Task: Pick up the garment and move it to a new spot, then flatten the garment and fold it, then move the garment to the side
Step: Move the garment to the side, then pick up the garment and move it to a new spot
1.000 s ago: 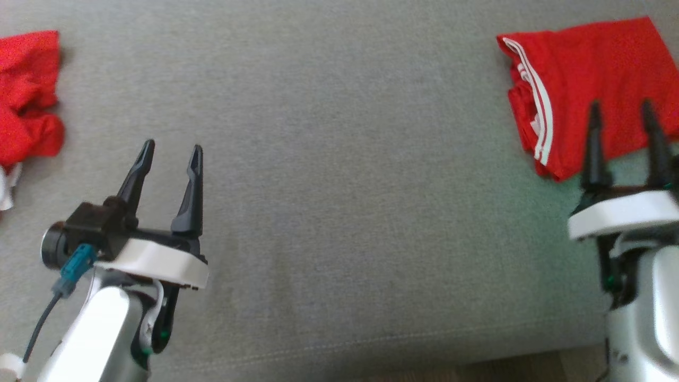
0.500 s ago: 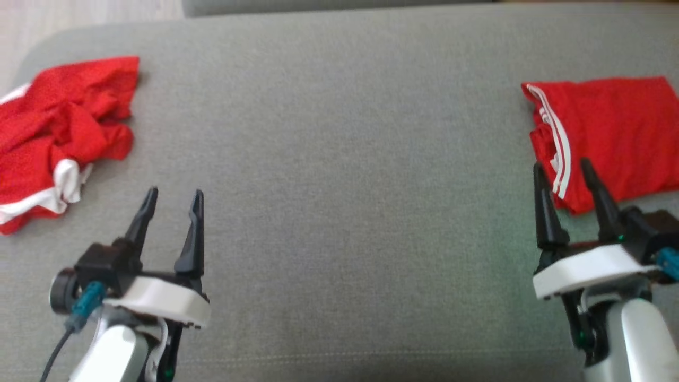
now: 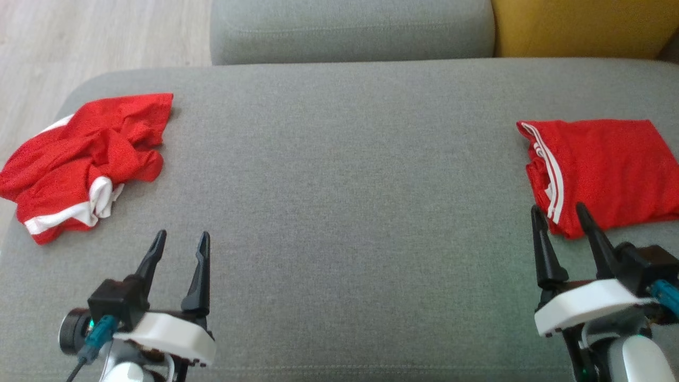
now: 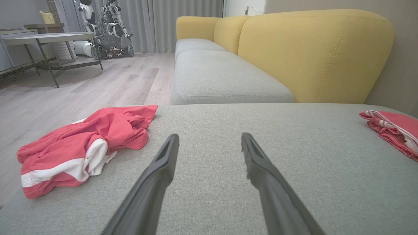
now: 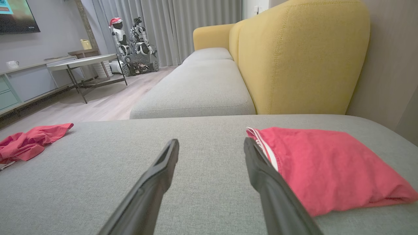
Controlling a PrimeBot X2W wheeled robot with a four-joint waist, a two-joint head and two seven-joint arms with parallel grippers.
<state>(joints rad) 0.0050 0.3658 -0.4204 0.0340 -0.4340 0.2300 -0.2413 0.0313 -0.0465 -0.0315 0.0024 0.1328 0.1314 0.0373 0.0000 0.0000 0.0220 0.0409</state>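
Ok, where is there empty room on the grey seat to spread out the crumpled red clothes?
The whole middle of the grey fabric seat cushion is bare, between the crumpled red-and-white garment at its left end and the folded red white-striped garment at its right. Those two ends are crowded.

Coarse matt grey weave is covering the cushion; the garment at its left edge is showing soft red cloth.

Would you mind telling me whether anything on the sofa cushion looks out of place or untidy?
The red garment at the left end of the cushion lies crumpled in a heap close to the edge. The folded garment at the right end looks neat. Nothing seems spilled or damaged.
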